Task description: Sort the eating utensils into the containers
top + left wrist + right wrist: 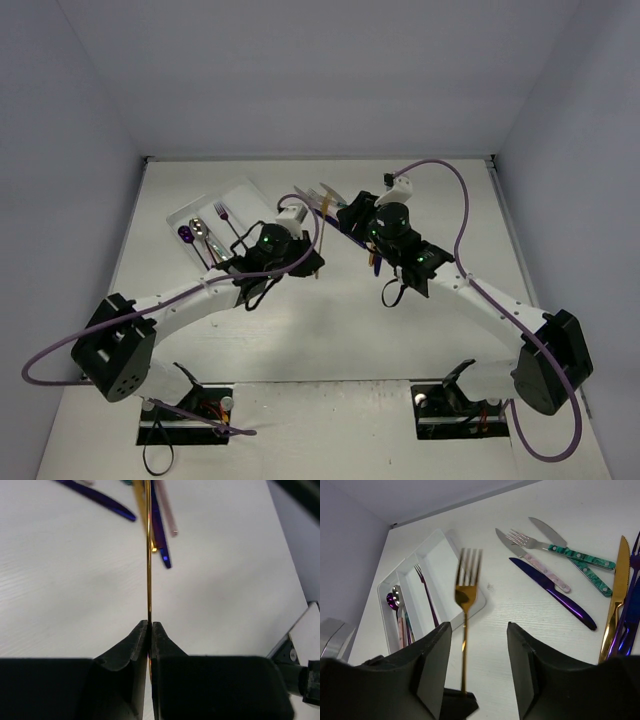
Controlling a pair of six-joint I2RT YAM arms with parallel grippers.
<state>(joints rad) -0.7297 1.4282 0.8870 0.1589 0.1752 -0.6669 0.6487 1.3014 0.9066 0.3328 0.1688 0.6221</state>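
Observation:
A gold fork (149, 555) is pinched by its handle in my left gripper (150, 625), which is shut on it and holds it above the table. In the right wrist view the same gold fork (466, 590) stands between the jaws of my right gripper (477, 630), which are open and clear of it on both sides. The white tray (440, 555) lies beyond, holding a purple fork (426, 592) and spoons (395, 597). From above, the left gripper (312, 258) and right gripper (345, 222) meet at the fork (322, 235), right of the tray (240, 195).
Loose utensils lie on the table right of the tray: a purple knife (555, 592), a pink-handled knife (535, 562), a teal-handled fork (560, 550) and a gold knife (615, 595). Grey walls close the table's far and side edges.

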